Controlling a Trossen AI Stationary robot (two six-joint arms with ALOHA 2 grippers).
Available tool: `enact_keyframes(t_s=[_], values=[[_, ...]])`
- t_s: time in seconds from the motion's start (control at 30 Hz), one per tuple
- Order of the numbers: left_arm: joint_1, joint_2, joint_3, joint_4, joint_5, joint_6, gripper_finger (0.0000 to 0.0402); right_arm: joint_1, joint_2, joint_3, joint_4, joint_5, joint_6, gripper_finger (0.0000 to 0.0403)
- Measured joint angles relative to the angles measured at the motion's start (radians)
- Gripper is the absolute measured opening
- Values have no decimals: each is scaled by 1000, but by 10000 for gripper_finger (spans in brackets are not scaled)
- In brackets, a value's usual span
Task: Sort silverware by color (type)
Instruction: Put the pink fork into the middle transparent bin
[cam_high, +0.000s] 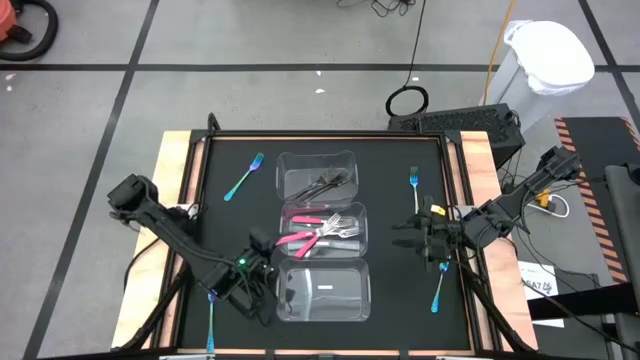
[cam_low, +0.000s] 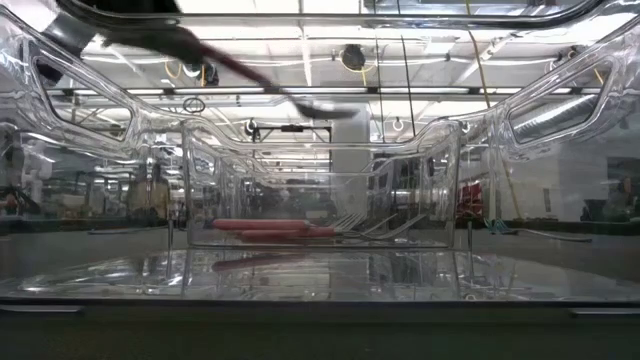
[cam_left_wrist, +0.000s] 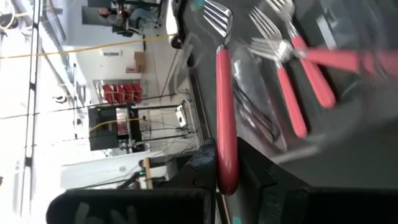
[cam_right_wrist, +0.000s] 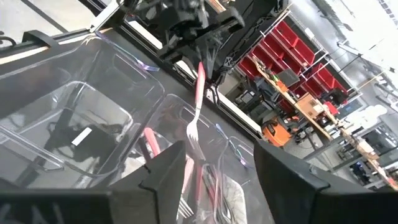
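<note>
Left claw (cam_left_wrist: 227, 186) clamped on pink-handled silver-tined fork (cam_left_wrist: 225, 112), lower left of high view. Light, stiff, slick handle; you grip handle end. Right claw (cam_high: 415, 237) parted, empty.

No readable txt showing anywhere. White label (cam_high: 326, 287) sitting in the near clear container (cam_high: 322, 314), too small to read. Paper sheet (cam_high: 541, 284) lying off the table's right edge is carrying dark print, not legible. Small white sign (cam_left_wrist: 111, 53) hanging on the room wall in left wrist view, characters blurring out. No brands or nos. making out.
</note>
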Motion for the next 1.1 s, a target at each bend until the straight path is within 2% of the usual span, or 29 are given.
enact_keyframes(t_s=[0.17, 0.3, 0.4, 0.6, 0.73, 0.9, 1.1], values=[[12, 1, -52, 0, -37, 0, 26, 0, 0, 0, -7, -1, 12, 187], [37, 1, -56, 10, -15, 7, 26, 0, 0, 0, -20, -2, 15, 187], [62, 1, -56, 64, 49, 78, 26, 0, 0, 0, -22, -2, 15, 187], [138, -20, -56, 300, 163, 376, 26, 0, 0, 0, -22, -2, 14, 187], [216, -32, -56, 403, 258, 511, 26, 0, 0, 0, -26, -2, 13, 187], [315, -28, -56, 455, 368, 574, 26, 0, 0, 0, -36, -2, 10, 187], [373, -27, -56, 497, 406, 579, 26, 0, 0, 0, -56, -2, 10, 187]])
